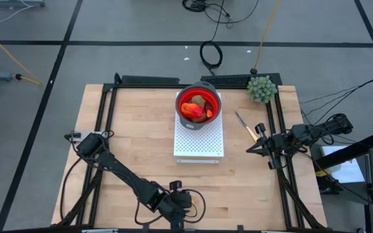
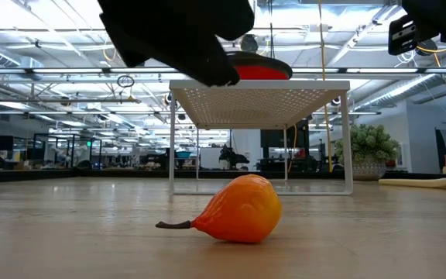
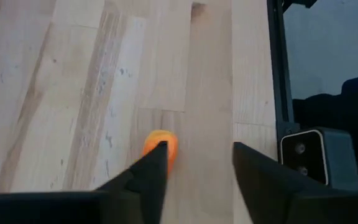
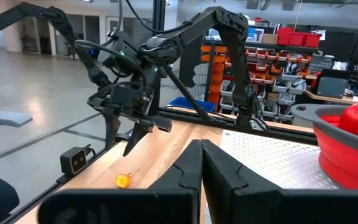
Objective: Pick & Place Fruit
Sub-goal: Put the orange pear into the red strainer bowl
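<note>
A small orange pear-shaped fruit (image 2: 242,219) lies on its side on the wooden table near the front edge, its brown stem pointing sideways. My left gripper (image 3: 197,155) hangs open just above it; one fingertip hides part of the fruit (image 3: 160,144). From the right wrist view, the left gripper (image 4: 146,134) stands clear above the fruit (image 4: 123,180). A red bowl (image 1: 199,105) holding red-orange and brown-green fruit sits on a white perforated stand (image 1: 199,147) at the table's far middle. My right gripper (image 1: 254,147) waits shut at the right edge.
A green spiky ball plant (image 1: 262,88) stands at the far right corner, and a yellow-handled knife (image 1: 245,125) lies right of the stand. A black frame rail (image 3: 278,74) and a small camera box (image 3: 319,158) border the table's front edge.
</note>
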`<act>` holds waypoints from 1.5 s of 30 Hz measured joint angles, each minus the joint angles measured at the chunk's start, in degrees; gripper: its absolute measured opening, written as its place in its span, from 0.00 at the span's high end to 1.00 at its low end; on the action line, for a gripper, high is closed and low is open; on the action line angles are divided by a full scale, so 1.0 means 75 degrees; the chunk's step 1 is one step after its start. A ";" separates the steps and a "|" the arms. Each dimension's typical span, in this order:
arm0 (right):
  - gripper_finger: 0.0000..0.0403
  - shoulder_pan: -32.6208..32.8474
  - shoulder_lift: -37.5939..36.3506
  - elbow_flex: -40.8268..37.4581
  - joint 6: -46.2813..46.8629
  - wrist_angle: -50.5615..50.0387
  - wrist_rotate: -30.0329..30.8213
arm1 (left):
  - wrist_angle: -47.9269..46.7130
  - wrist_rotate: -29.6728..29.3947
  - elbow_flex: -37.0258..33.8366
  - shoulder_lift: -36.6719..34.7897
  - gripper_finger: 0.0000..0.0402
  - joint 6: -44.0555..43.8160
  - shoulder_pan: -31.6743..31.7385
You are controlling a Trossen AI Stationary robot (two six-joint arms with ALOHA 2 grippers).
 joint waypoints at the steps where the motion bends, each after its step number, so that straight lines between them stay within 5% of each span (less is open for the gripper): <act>1: 1.00 0.0000 0.0000 0.0000 0.0000 0.0000 0.0000 | 0.0012 -0.0005 0.0000 0.0033 0.52 0.0026 0.0000; 11: 1.00 0.0000 -0.0003 0.0006 -0.0003 -0.0047 0.0000 | 0.0417 0.0125 -0.0003 0.0606 0.31 0.0367 0.0122; 29: 1.00 0.0000 -0.0006 0.0006 0.0000 -0.0055 0.0002 | 0.0190 0.0313 0.0006 0.1010 0.30 0.0367 0.0420; 45: 1.00 0.0000 -0.0006 0.0006 0.0000 -0.0055 0.0003 | 0.0159 0.0281 0.0003 0.1083 0.70 0.0540 0.0420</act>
